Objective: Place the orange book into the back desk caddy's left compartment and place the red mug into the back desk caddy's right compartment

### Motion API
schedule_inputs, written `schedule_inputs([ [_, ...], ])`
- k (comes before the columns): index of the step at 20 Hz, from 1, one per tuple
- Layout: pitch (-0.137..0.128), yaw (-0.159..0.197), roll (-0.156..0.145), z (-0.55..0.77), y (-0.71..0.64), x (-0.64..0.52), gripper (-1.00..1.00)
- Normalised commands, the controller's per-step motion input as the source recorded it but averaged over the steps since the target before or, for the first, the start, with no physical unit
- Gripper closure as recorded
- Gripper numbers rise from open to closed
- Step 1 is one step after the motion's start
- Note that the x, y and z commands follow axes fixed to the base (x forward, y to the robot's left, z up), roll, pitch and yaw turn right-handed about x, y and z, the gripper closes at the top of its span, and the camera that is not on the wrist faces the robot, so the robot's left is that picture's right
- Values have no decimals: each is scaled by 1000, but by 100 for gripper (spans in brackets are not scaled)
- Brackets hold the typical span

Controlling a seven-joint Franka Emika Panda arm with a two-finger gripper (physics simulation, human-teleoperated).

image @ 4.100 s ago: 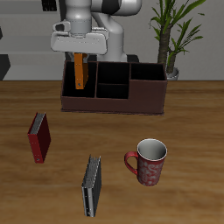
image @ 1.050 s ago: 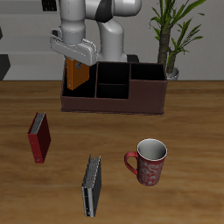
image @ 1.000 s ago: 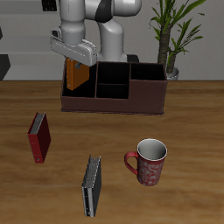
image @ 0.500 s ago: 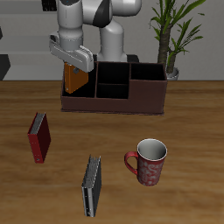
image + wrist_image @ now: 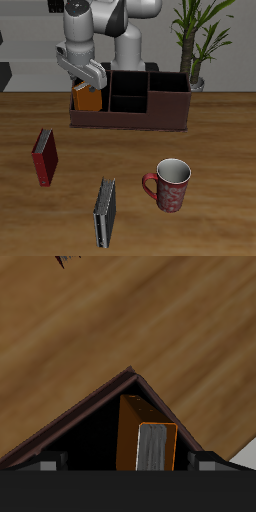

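- Your end effector (image 5: 88,80) hung tilted over the long dark brown desk caddy (image 5: 130,112); its fingers were wide open.
- The thin orange book (image 5: 143,440) leaned inside the end compartment (image 5: 88,101).
- Lift straight, clearing its walls.

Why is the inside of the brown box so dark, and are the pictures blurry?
In the wrist view, the back desk caddy walls shade its inside nearly black, so only the orange book shows; the edges look soft. In the exterior view, the light is even, the red mug casts no visible shadow, and the small render looks slightly grainy.
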Motion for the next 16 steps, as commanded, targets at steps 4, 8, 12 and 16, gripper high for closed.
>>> schedule_inputs([
  [4, -8, 25, 5, 91, 75, 18, -100],
  [8, -53, 71, -15, 177, 67, 22, -100],
  [12, -42, 70, -10, 184, 93, 98, -100],
  [16, -44, 86, 1, 275, 198, 156, -100],
])
